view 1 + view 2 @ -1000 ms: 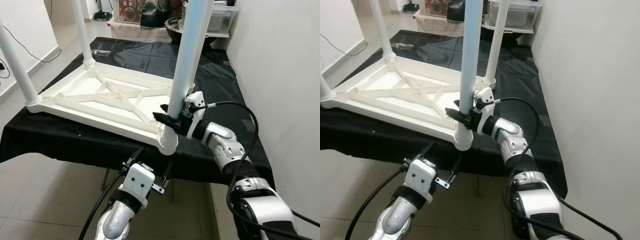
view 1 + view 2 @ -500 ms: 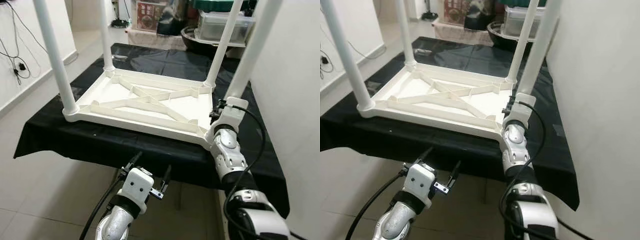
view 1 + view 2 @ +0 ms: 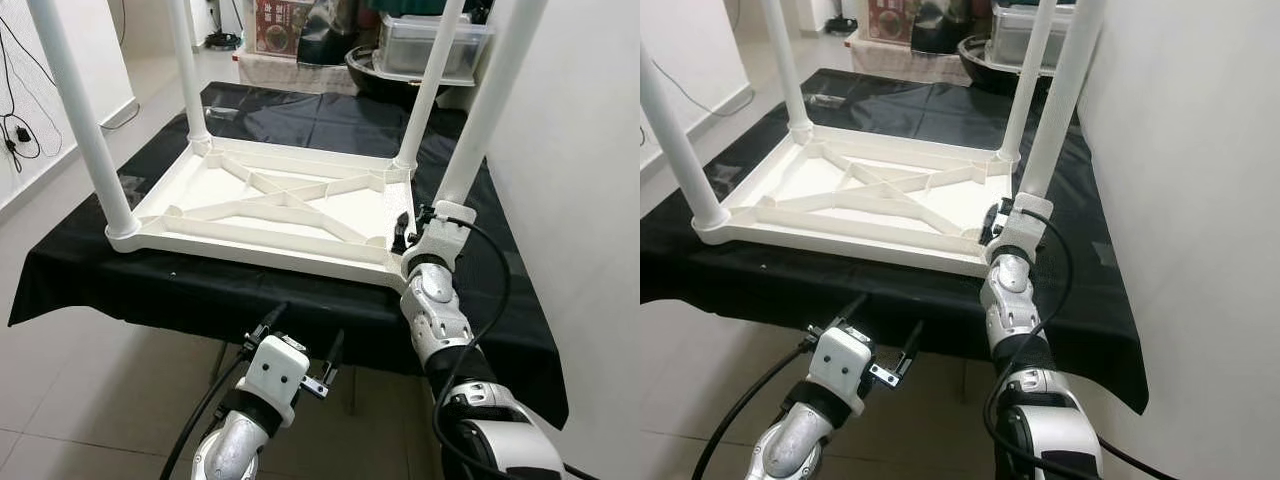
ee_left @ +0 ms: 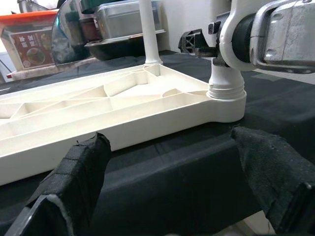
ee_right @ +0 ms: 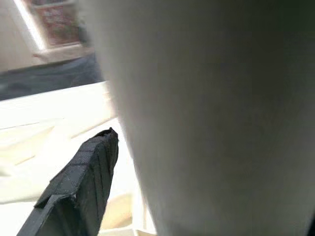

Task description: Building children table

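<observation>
On black cloth [image 3: 300,300]: upturned table [image 3: 270,210]; right claw [image 3: 405,232] open at near leg [image 3: 480,120].

White wall [image 3: 590,150] at 3 o'clock; pale tiled floor [image 3: 70,400] at 7; black-draped bench [image 3: 300,110]; cluttered shelf [image 3: 300,65] at 12.

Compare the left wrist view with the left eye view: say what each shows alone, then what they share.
Left wrist view alone: the woven pads close up and the ribbed collar under one leg. Left eye view alone: tiled floor, wall cables, both left-side legs. Shared: the upturned white table on black cloth, the left gripper with jaws open, the right gripper at the near right leg.
</observation>
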Robot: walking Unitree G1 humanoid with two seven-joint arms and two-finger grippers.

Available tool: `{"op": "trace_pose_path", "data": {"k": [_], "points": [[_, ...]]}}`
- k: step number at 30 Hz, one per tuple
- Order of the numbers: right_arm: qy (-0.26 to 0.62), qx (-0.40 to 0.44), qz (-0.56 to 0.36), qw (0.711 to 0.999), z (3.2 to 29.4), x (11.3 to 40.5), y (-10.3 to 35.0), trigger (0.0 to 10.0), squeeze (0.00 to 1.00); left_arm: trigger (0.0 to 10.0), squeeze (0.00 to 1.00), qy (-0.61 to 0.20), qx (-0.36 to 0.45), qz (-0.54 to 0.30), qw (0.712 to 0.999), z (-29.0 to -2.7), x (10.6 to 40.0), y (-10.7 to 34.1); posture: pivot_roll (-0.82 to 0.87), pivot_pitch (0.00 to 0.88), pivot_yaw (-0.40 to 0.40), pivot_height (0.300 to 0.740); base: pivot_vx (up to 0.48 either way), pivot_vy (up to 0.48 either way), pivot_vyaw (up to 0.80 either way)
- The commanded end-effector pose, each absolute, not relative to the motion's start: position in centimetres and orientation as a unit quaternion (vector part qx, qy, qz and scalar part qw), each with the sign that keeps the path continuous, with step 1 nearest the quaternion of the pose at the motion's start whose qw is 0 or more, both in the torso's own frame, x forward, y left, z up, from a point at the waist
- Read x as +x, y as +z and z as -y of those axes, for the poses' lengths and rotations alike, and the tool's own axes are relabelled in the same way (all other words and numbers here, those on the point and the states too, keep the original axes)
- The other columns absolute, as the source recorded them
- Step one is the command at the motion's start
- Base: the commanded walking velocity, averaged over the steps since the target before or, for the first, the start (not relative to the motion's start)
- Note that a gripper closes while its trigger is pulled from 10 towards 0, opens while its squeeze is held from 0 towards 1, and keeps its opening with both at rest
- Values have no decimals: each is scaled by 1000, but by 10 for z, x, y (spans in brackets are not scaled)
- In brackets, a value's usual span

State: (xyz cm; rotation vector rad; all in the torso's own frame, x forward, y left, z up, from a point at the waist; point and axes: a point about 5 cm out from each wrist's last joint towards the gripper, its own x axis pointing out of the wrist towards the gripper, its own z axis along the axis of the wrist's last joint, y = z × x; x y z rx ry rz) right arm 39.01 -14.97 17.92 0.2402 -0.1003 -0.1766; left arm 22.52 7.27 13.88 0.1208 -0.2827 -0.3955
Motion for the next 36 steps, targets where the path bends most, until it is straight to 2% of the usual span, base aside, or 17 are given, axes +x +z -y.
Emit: {"op": "trace_pose_path", "data": {"k": [1,3,4,5,6,7,12,15,18,21,25,26,29,32,34,35,36], "points": [[-33,138,57,988,143,392,183,10000,0,10000,0,-201,60,132,969,-72,224,135,102,78,-84,740,0,0,0],[117,156,57,979,137,391,184,10000,0,10000,0,-201,59,132,969,-71,224,135,102,76,-85,740,0,0,0],[117,156,57,979,137,391,184,10000,0,10000,0,-201,59,132,969,-71,224,135,102,76,-85,740,0,0,0],[193,168,54,965,137,387,184,10000,0,10000,0,-202,59,133,969,-71,223,135,103,76,-86,740,0,0,0],[193,168,54,965,137,387,184,10000,0,10000,0,-202,59,133,969,-71,223,135,103,76,-86,740,0,0,0],[305,184,58,933,140,378,189,10000,0,10000,0,-202,59,131,969,-70,224,134,104,79,-84,740,0,0,0],[352,196,58,913,143,375,192,10000,0,10000,0,-203,59,131,969,-70,224,134,105,82,-84,740,0,0,0],[466,177,40,866,139,366,197,10000,0,10000,0,-203,59,131,969,-70,223,135,110,89,-86,740,0,0,0],[491,170,37,854,138,364,198,10000,0,10000,0,-203,59,132,969,-70,224,135,111,91,-87,740,0,0,0],[569,128,32,812,124,355,200,10000,0,10000,0,-202,59,132,969,-70,224,136,115,100,-89,740,0,0,0],[588,123,28,799,121,353,200,10000,0,10000,0,-202,59,132,969,-70,224,136,115,101,-87,740,0,0,0],[593,114,25,797,116,353,199,0,0,10000,0,-202,59,132,969,-70,224,136,119,101,-90,740,0,0,0],[600,98,28,794,111,351,197,0,0,10000,0,-202,60,132,969,-70,224,136,119,101,-88,740,0,0,0],[540,64,26,839,107,359,190,0,0,10000,0,-202,60,132,969,-71,224,136,115,104,-84,740,0,0,0],[540,64,26,839,107,359,190,0,0,10000,0,-202,60,132,969,-71,224,136,115,104,-84,740,0,0,0],[500,56,32,864,108,364,189,0,0,10000,0,-202,60,132,969,-71,224,136,115,104,-86,740,0,0,0],[500,56,32,864,108,364,189,0,0,10000,0,-202,60,132,969,-71,224,136,115,104,-86,740,0,0,0]]}}
